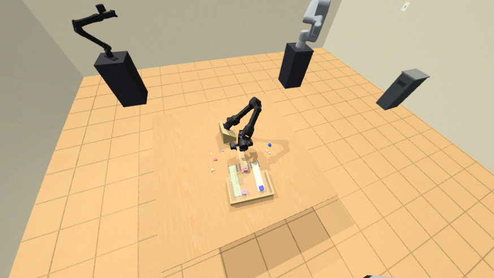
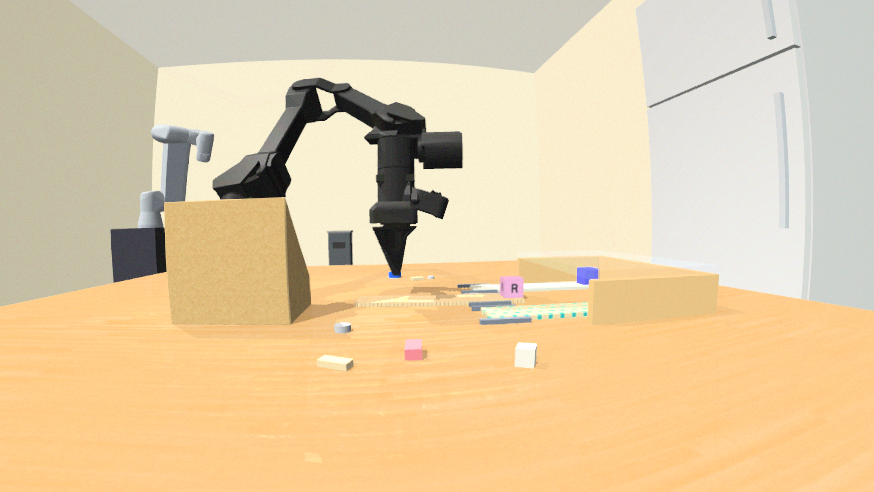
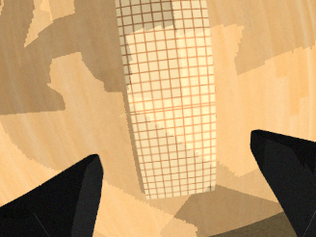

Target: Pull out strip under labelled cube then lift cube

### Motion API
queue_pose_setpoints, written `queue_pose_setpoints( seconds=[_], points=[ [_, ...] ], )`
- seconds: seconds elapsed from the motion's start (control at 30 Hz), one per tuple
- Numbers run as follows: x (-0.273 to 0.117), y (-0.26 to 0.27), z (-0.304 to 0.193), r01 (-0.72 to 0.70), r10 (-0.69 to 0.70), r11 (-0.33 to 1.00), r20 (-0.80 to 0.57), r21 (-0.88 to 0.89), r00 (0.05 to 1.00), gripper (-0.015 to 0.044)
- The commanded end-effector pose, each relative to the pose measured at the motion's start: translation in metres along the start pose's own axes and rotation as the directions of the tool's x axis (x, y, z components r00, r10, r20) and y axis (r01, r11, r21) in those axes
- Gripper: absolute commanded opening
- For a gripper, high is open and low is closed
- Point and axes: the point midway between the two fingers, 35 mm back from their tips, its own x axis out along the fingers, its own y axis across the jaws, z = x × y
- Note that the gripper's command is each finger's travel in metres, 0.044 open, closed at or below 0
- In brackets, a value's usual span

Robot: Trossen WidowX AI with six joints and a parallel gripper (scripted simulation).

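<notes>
A pink cube marked R (image 1: 245, 169) (image 2: 511, 287) rests on the far end of the brown-gridded strip (image 1: 241, 157) (image 2: 440, 302) (image 3: 169, 96), outside the walled tray. A second pink cube (image 1: 243, 191) is inside the tray; its mark is too small to read. A dotted strip (image 1: 234, 179) (image 2: 550, 312) lies on one side. A white strip (image 1: 256, 172) (image 2: 538, 286) lies on the other, with a blue cube (image 1: 261, 187) (image 2: 587, 275) on it. My gripper (image 2: 395, 275) (image 3: 177, 152) is open and empty, above the gridded strip's end near my base, fingertips either side of it in the wrist view.
The tray (image 1: 254, 198) (image 2: 654, 299) has wooden walls and a clear cover. Short dark rails (image 2: 505, 320) flank the strips. A pink block (image 1: 215, 159) (image 2: 413, 350), a white cube (image 1: 212, 169) (image 2: 525, 355) and a blue piece (image 1: 269, 144) lie around them.
</notes>
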Motion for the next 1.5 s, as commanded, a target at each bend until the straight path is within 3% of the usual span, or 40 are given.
queue_pose_setpoints(
  seconds=[0.0, 1.47],
  points=[
    [-0.002, 0.000, 0.016, 0.003, -0.003, 1.000, -0.001, 0.004, 1.000, 0.0440],
    [-0.020, -0.004, 0.167, 0.004, -0.004, 1.000, 0.005, -0.002, 1.000, 0.0440]
  ],
)
